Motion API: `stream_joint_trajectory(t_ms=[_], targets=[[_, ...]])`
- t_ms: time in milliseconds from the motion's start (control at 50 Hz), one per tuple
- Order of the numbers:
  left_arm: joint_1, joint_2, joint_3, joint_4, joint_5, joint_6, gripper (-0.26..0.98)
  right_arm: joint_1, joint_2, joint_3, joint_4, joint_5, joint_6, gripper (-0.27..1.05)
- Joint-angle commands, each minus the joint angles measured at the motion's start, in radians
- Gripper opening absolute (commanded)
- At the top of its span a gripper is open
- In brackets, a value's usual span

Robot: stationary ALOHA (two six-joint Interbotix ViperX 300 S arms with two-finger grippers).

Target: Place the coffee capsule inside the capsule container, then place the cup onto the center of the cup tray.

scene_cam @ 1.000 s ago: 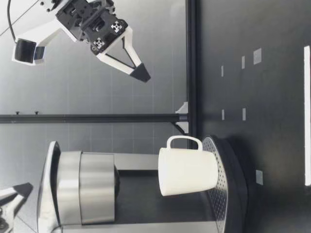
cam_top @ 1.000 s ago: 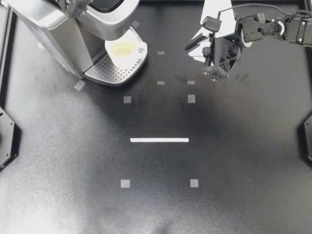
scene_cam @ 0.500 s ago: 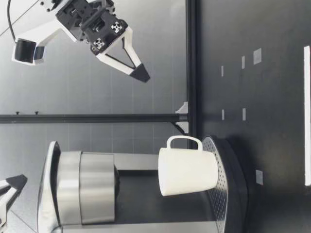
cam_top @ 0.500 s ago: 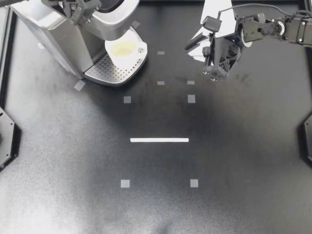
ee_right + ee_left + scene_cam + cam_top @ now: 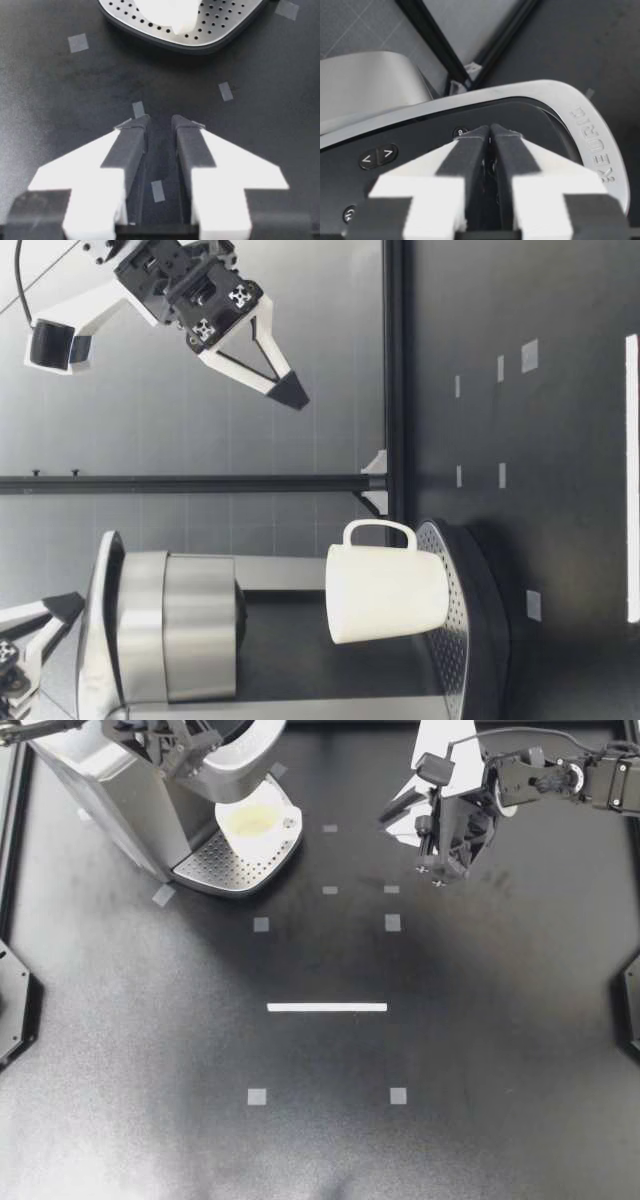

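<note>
The white cup stands upright on the perforated cup tray of the silver coffee machine, under its head. No capsule shows in any view. My left gripper hovers over the machine's head, shut and empty; in the left wrist view its fingertips sit just above the dark button panel. My right gripper hangs in the air well to the cup's right, open only a narrow gap with nothing in it. In the low view it is high above the table, and the cup rests on the tray.
A white tape line and small grey tape squares mark the black table. A black frame bar runs along the table's back edge. In the right wrist view the tray lies far ahead of the gripper.
My left arm has moved rightward over the machine's head, and its fingertip has come further into the low view. The right arm and the cup have not moved.
</note>
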Motion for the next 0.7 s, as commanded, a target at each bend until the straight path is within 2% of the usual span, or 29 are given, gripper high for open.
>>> stream_joint_trajectory(t_ms=[0, 480, 680], targets=[[-0.002, -0.002, -0.015, 0.005, 0.005, 0.002, 0.18, 0.003, -0.023, -0.009, 0.002, -0.003, -0.002, 0.31], [0.000, 0.058, -0.021, 0.003, 0.094, 0.002, 0.18, 0.002, -0.032, 0.018, 0.002, -0.006, 0.000, 0.31], [-0.005, 0.002, -0.034, 0.005, 0.015, 0.021, 0.18, 0.003, -0.046, 0.018, 0.005, -0.015, 0.000, 0.31]])
